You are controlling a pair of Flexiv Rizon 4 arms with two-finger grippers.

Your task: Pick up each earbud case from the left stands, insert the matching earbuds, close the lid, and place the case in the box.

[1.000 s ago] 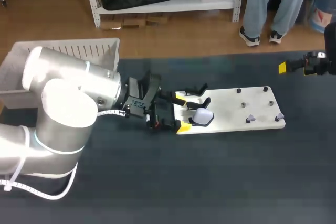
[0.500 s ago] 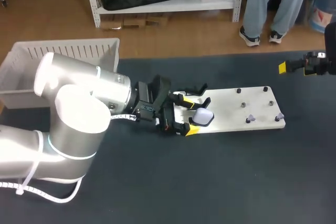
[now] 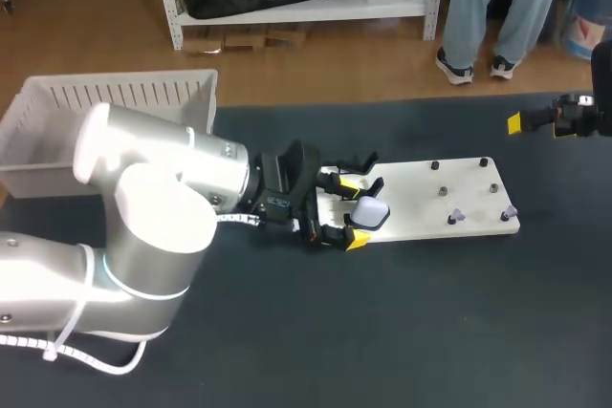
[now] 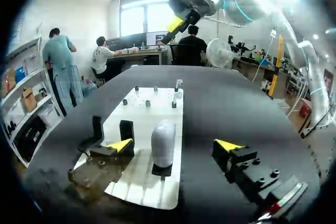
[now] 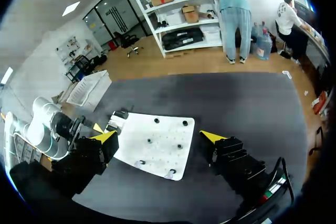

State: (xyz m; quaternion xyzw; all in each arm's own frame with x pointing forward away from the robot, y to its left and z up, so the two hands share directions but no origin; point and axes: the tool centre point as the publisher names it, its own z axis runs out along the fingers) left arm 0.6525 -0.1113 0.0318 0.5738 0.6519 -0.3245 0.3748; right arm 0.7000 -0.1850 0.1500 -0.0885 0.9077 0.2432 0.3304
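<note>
A white earbud case stands upright on a black stand at the near left end of the white board. My left gripper is open around it, one yellow tip on each side and neither touching. In the left wrist view the case sits between the fingertips, left of middle. An empty black stand is behind it. Small earbuds rest on pegs at the board's right end. My right gripper hangs open, high over the far right edge; the right wrist view's gripper holds nothing.
A white slatted box stands at the table's back left corner, behind my left arm. Several dark pegs stick up from the right half of the board. Dark table surface lies bare in front of the board.
My left gripper has slid to the right along the board, so its open fingers now flank the case. The right arm has not moved.
</note>
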